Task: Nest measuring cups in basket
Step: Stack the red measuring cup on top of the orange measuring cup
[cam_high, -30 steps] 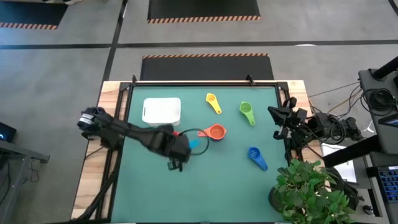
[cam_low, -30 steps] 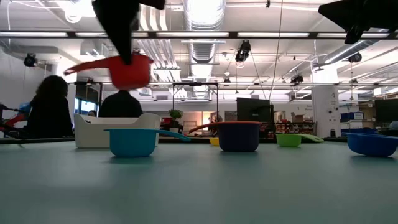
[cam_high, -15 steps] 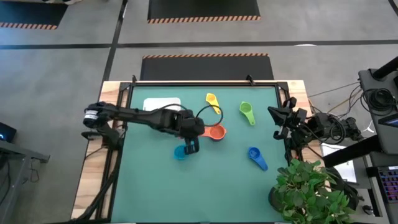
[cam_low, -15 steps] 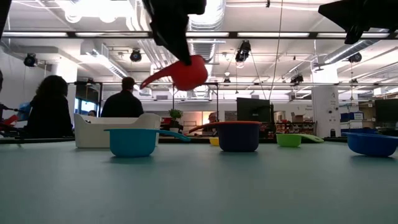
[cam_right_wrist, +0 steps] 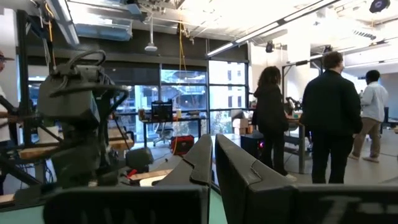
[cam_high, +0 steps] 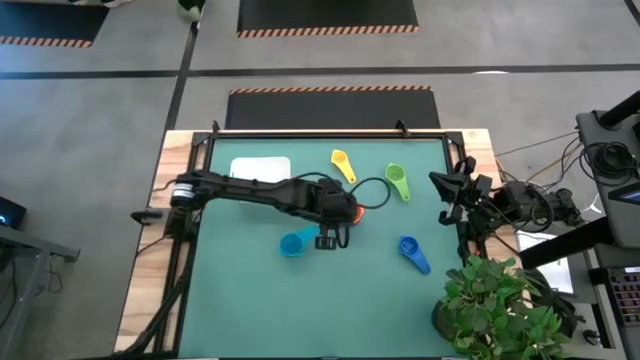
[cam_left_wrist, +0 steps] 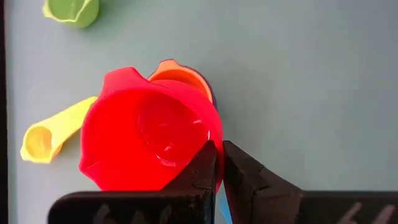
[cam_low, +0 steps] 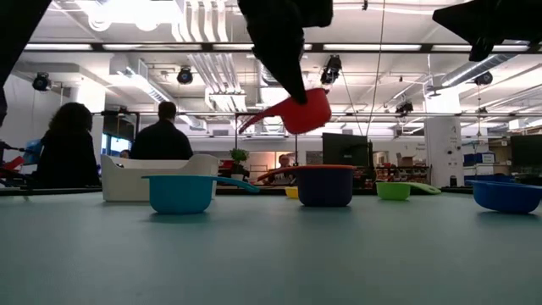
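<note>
Red cup (cam_left_wrist: pixel 146 146) hangs in the air, pinched at its rim by the left gripper (cam_left_wrist: pixel 219 163), directly above the orange cup (cam_left_wrist: pixel 183 71), which sits on the mat right of the basket (cam_high: pixel 261 174). From the basket, the light blue cup (cam_high: pixel 292 244) lies nearer the front, and the yellow cup (cam_high: pixel 342 165), green cup (cam_high: pixel 397 181) and dark blue cup (cam_high: pixel 412 252) lie farther right. At the table's right edge waits the right gripper (cam_right_wrist: pixel 213 155), fingers pressed together on nothing.
</note>
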Motion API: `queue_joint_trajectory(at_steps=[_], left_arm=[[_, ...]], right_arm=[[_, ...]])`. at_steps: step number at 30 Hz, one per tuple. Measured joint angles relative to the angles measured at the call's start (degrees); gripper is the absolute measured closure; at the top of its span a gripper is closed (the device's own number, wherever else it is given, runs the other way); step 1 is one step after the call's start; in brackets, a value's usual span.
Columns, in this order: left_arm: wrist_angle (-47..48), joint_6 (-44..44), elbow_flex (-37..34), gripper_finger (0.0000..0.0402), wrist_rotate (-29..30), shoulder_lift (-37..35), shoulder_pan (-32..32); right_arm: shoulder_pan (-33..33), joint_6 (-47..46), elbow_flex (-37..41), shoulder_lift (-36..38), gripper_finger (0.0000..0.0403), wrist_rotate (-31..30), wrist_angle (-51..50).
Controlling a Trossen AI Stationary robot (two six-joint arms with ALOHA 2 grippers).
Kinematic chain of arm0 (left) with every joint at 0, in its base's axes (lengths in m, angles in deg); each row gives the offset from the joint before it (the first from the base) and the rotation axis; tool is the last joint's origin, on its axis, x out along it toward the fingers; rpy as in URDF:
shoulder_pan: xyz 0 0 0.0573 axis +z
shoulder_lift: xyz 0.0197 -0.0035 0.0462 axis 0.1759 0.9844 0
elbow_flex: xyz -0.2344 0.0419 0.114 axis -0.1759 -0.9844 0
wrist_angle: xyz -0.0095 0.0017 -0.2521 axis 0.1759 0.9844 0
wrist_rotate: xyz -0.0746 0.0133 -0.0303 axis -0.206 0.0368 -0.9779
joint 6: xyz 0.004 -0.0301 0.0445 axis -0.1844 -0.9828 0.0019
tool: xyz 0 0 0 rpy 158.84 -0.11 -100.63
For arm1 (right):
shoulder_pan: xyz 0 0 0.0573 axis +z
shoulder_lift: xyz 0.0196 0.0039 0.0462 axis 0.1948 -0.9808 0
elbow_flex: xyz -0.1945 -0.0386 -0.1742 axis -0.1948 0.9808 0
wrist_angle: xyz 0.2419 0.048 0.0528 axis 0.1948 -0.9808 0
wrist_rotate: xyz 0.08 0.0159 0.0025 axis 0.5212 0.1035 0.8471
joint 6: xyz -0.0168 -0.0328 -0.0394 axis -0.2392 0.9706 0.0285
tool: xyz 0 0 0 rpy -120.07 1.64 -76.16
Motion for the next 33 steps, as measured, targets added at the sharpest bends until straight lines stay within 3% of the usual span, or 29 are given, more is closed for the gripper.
queue_joint_trajectory(at_steps=[9,33], left_arm=[[-7.06,2.15,-1.77,0.0402,0.17,0.78,1.04],[-12.42,1.23,-6.21,0.0394,0.13,0.83,1.86]], right_arm=[[0.0,-0.69,0.0,0.0,0.0394,0.0,-0.45],[0.0,-0.52,-0.02,0.0,0.0394,-0.02,-0.71]])
